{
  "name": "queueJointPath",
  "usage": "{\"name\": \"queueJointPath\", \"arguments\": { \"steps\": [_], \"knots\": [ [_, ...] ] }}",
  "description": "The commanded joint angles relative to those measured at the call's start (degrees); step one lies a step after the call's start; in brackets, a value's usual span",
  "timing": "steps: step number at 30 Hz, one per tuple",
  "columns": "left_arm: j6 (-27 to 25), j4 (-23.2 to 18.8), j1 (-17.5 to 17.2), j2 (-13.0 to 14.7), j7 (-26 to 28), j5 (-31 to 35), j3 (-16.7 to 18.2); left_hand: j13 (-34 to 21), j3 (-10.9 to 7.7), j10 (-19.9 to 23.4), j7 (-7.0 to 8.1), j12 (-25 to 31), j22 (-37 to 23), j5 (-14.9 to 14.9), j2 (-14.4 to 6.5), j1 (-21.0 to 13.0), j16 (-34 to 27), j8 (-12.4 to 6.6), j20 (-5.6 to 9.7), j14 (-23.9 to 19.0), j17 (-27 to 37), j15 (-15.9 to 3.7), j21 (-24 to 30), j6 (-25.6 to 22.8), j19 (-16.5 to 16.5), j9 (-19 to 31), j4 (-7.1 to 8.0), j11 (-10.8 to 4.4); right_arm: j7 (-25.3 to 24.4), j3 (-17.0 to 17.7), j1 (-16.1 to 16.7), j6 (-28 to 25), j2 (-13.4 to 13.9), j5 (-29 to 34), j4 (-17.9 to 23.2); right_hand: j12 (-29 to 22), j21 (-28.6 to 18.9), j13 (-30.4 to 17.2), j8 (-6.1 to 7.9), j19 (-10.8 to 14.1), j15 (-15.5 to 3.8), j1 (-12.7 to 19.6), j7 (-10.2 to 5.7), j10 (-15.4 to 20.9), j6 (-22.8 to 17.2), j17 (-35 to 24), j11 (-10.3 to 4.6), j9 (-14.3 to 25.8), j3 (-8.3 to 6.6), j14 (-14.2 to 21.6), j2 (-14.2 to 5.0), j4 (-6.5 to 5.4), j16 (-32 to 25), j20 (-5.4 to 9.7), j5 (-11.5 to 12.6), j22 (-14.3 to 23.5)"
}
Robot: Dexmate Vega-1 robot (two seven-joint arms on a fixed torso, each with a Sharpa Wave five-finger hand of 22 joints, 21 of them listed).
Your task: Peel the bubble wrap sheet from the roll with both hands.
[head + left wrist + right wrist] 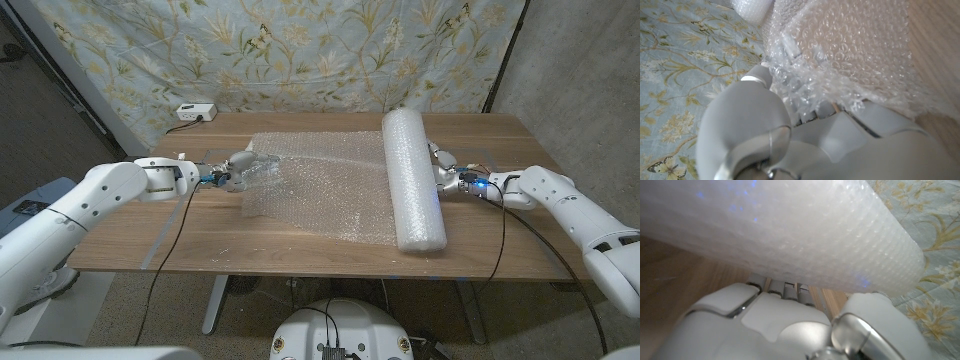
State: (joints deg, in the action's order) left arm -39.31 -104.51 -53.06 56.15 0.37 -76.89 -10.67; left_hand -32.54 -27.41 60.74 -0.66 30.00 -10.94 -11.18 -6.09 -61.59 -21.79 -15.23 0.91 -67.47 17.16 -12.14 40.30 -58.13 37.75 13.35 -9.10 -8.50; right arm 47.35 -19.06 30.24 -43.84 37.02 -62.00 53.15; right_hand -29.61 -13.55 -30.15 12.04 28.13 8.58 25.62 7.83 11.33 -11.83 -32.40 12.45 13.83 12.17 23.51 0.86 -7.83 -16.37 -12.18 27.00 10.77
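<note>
left hand (pixel 238 166) gripping sheet (pixel 320 185) — right hand (pixel 445 178) against roll (pixel 412 180)

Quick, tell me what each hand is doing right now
Left hand: gripping the bubble wrap sheet's edge.
Right hand: pressed against the roll; grip cannot be told.

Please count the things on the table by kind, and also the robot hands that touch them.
Bubble wrap roll: 1
Unrolled bubble wrap sheet: 1
White power strip: 1
Robot hands: 2, left hand and right hand
Total: 5
</note>
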Motion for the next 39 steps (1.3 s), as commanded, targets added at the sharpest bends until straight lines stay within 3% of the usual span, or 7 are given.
{"name": "queueJointPath", "arguments": {
  "steps": [1, 19, 39],
  "knots": [
    [0.82, -1.76, -2.45, 1.15, 1.45, -1.81, 1.8, -0.23, 0.15, 1.38, -1.02, -0.16, 0.0, 0.27, -0.3, -0.48, 0.1, 0.12, 0.09, -0.26, 0.3, -0.32, 0.46, -1.02, -0.26, 0.19, -0.08, -0.9, 0.66, -2.07, -1.04, -3.44, 1.53, 0.27, 0.18, 0.2, -0.3, -0.15, 0.45, 0.78, 0.44, -0.32, 3.91, 0.56, -0.83, -0.19, 0.08, 0.02, 0.71, 0.55, -0.14, -0.07, -0.55, 0.11, 0.4, 0.1],
    [2.53, -4.02, -6.38, 2.52, 4.47, -3.14, 4.38, -0.29, 0.13, 1.4, -1.1, -0.4, 0.02, 0.29, -0.31, -0.47, 0.27, 0.27, 0.11, -0.19, 0.43, -0.28, 0.76, -0.97, -0.52, 0.22, -0.08, -0.86, 4.83, -5.99, -6.12, -3.7, 0.81, 4.53, -5.31, 0.37, -0.26, -0.22, 0.64, 1.4, 0.38, -0.85, 3.92, 1.12, -1.57, -0.18, 0.08, -0.15, 1.57, 0.95, -0.63, -0.27, -0.59, 0.05, 0.78, 0.07],
    [3.3, -6.07, -11.02, 5.11, 5.3, -4.49, 9.04, -0.29, 0.12, 1.32, -0.98, -0.76, 0.05, 0.31, -0.3, -0.46, 0.43, 0.36, 0.07, -0.18, 0.58, -0.31, 1.14, -1.03, -0.71, 0.32, -0.09, -0.97, 10.39, -9.16, -12.22, -0.49, -3.96, 10.79, -15.81, 0.55, -0.12, -0.26, 0.71, 1.67, 0.18, -0.91, 3.91, 1.65, -2.06, -0.19, 0.08, -0.31, 2.22, 1.19, -1.05, -0.22, -0.6, 0.05, 1.11, 0.06]
  ]
}}
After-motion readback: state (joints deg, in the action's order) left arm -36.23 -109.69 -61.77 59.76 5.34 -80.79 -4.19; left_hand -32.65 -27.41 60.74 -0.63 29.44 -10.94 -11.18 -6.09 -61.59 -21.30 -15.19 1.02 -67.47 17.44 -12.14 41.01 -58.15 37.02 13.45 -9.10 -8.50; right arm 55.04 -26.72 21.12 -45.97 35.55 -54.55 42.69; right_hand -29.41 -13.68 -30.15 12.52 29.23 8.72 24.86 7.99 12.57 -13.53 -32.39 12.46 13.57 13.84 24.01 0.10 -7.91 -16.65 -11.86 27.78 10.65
